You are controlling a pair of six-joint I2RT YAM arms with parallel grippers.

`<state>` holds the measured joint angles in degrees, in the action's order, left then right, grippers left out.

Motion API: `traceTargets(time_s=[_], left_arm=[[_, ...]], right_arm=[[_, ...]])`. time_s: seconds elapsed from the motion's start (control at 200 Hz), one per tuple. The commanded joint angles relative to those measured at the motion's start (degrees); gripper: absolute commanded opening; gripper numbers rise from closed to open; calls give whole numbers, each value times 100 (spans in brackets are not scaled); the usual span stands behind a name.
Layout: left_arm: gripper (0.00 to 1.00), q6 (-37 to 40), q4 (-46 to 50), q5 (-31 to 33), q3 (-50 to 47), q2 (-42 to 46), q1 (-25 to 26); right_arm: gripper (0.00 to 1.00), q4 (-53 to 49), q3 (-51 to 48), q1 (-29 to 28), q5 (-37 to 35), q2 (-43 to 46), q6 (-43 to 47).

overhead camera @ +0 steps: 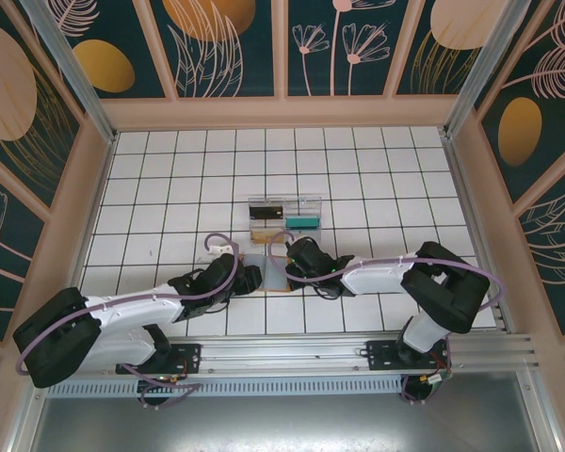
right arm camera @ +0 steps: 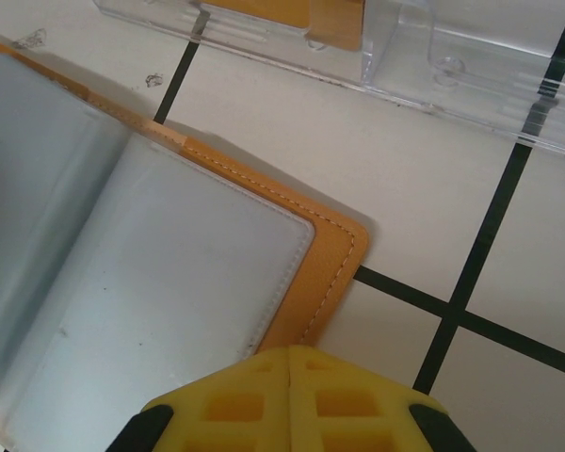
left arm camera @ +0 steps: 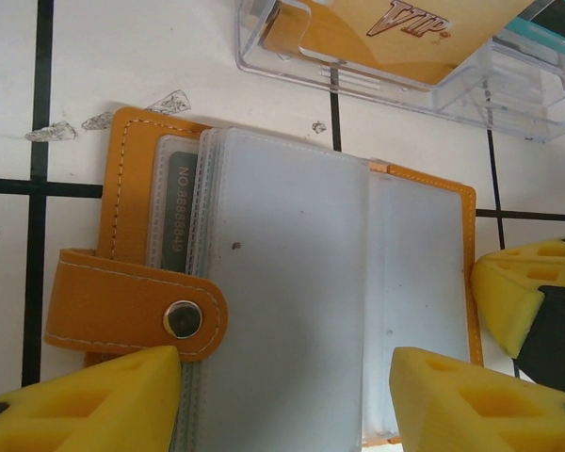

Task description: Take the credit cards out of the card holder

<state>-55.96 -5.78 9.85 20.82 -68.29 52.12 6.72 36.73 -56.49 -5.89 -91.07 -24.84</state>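
The tan-orange card holder point(overhead camera: 271, 273) lies open on the tiles, its pale blue-grey pocket panels point(left arm camera: 292, 282) facing up and its snap strap point(left arm camera: 132, 315) folded over the left side. A grey-green credit card point(left arm camera: 172, 212) sits in the left pocket. My left gripper point(left arm camera: 287, 395) hovers open over the panels, one yellow finger point(left arm camera: 104, 400) on each side, holding nothing. My right gripper point(right arm camera: 290, 363) is shut, and its tips rest at the near right edge of the card holder point(right arm camera: 169, 282). The right gripper's finger point(left arm camera: 518, 292) also appears beside that edge.
A clear compartmented plastic tray point(overhead camera: 284, 217) stands just beyond the holder. It holds a tan VIP card point(left arm camera: 395, 24), a teal card point(overhead camera: 301, 222) and a dark card point(overhead camera: 264, 209). White tiled table point(overhead camera: 169, 188) stretches around, ringed by walls.
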Motion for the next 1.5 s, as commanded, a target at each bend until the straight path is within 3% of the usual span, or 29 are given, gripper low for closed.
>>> traceTargets(time_s=[0.0,0.29,0.586,0.881,1.186,1.496], left_arm=[[61,116,-105,-55,115,53,-15],[61,253,-380,-563,185,-378,-21],[63,159,616,336,302,129,-20],[61,318,83,-188,256,-84,-22],[60,264,138,-219,292,-494,-18],[60,286,-512,-859,242,-790,-12]], right_arm=[[7,-452,-70,-104,141,-227,-100],[7,-435,-87,-99,133,-247,-115],[7,-442,-89,-101,114,-253,-126],[7,-452,-91,-108,116,-258,-144],[7,-453,-96,-108,106,-255,-144],[7,-444,-87,-117,106,-263,-144]])
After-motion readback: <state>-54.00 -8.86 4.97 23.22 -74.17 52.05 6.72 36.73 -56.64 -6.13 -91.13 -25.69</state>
